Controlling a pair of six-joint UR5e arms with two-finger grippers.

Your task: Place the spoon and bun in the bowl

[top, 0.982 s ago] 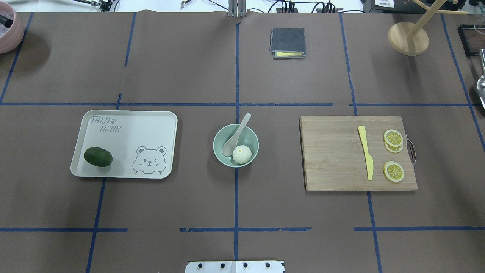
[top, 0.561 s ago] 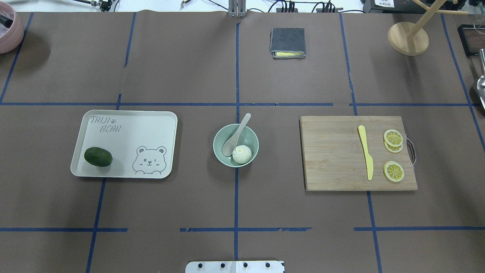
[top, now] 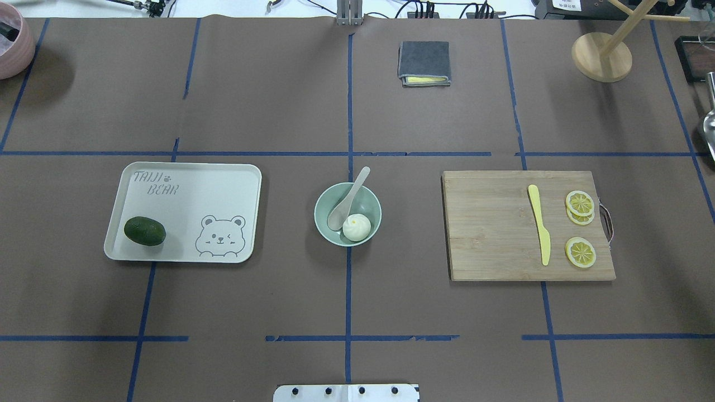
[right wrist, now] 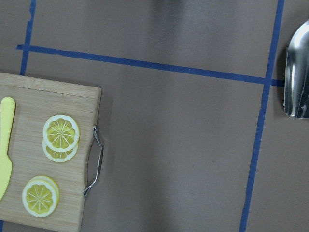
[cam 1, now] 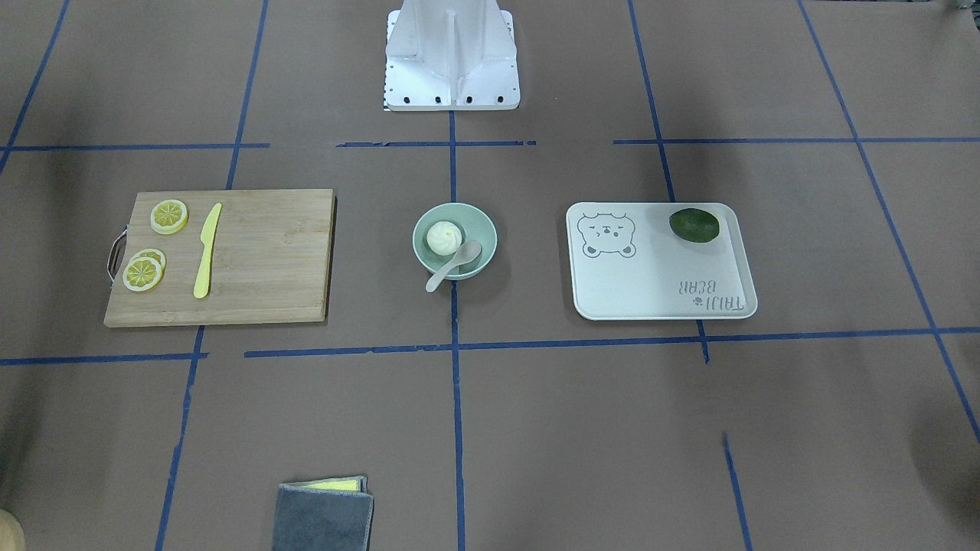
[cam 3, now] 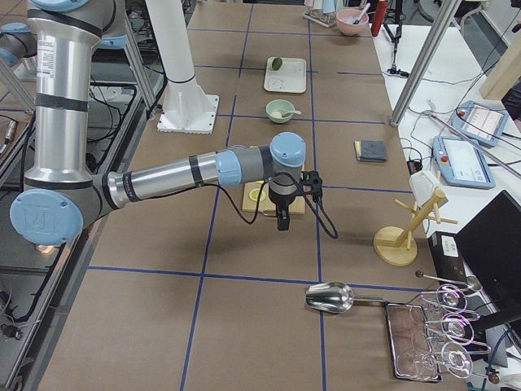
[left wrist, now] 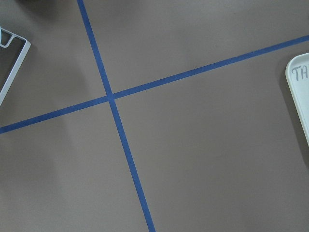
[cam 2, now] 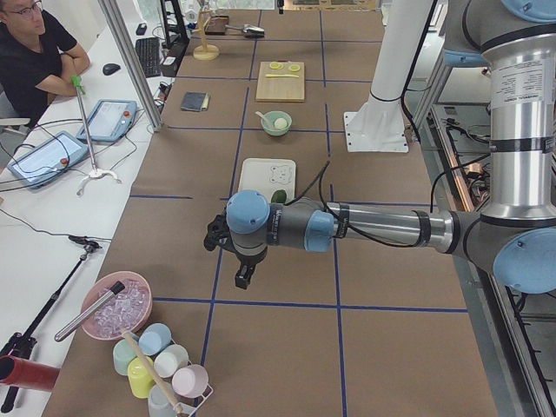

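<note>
Item: mint-green bowl, upright at the middle of the counter. Contents: white bun against the wall nearest the robot; beige spoon, scoop down inside beside the bun, handle leaning on the far rim and reaching past it. To the robot's left: bear-printed tray carrying a dark green avocado. To its right: wooden cutting board with a yellow knife and lemon slices. Far side: folded grey cloth. Left fingers: above bare counter beyond the tray, well apart from the bowl; opening cannot be told. Right fingers: above the counter past the board's handle end; opening cannot be told.
</note>
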